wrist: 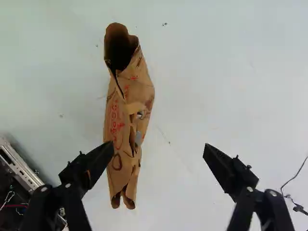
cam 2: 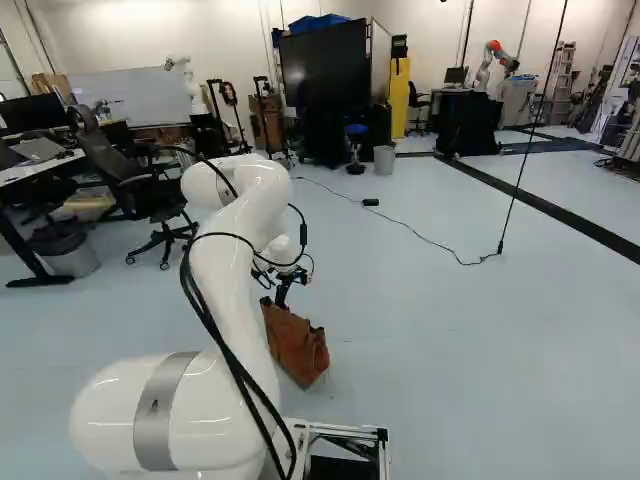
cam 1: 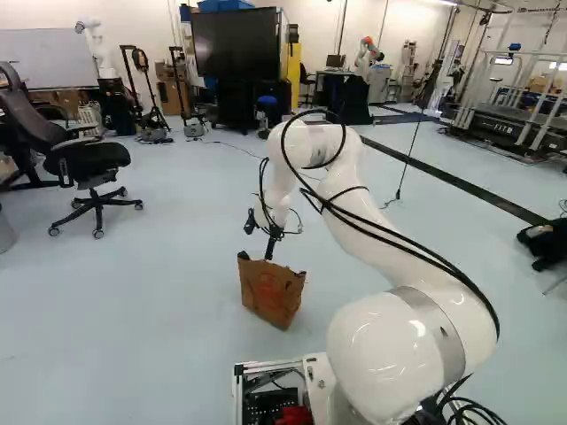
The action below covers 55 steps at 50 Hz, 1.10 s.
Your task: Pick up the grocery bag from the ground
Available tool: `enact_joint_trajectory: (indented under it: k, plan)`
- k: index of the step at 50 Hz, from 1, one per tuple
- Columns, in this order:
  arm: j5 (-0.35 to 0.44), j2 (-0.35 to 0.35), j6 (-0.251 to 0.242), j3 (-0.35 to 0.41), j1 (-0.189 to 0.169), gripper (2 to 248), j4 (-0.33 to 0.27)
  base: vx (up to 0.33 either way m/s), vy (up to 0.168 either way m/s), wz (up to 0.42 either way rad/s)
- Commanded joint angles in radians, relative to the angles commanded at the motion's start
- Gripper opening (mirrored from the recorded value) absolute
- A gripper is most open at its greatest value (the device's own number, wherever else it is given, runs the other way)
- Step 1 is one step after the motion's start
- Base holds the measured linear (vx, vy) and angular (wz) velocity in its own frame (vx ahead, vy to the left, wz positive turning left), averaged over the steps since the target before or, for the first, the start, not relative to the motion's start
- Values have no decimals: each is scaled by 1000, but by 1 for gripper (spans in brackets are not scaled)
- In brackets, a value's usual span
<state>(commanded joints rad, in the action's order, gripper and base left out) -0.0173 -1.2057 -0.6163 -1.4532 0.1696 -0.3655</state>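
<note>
The crumpled brown grocery bag point(cam 1: 272, 294) stands on the pale floor point(cam 1: 168, 301) below the robot's pincer point(cam 1: 264, 245), spread wide open, nearer one finger than the other.

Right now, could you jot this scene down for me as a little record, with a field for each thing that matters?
Bag: brown paper with red print, standing on the pale floor
Bag's top: crumpled, gaping darkly at one end
Gripper: black, open, holding nothing
Gripper's place: above the bag but off-centre; one finger overlaps the bag in the wrist view, the other has only floor behind it
Furniture: black office chair, at the left of the left base view
Background: large dark screen
Pick-up: not done yet
</note>
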Motion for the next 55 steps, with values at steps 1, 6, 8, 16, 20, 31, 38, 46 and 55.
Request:
enact_joint_trajectory:
  k: [1, 6, 8, 16, 20, 31, 38, 46, 55]
  plan:
    - [0, -3, 0, -2, 2, 247, 0, 0, 0, 0]
    - [0, -19, 0, -11, 11, 247, 0, 0, 0, 0]
    - [0, -25, 0, -14, 14, 247, 0, 0, 0, 0]
    - [0, -49, 0, -28, 25, 247, 0, 0, 0, 0]
    - [0, -62, 0, -37, 29, 247, 0, 0, 0, 0]
    - [0, -101, 0, -68, 32, 247, 0, 0, 0, 0]
    - [0, -126, 0, -89, 33, 247, 0, 0, 0, 0]
    - [0, -156, 0, -114, 33, 247, 0, 0, 0, 0]
    - [0, -188, 0, -143, 33, 247, 0, 0, 0, 0]
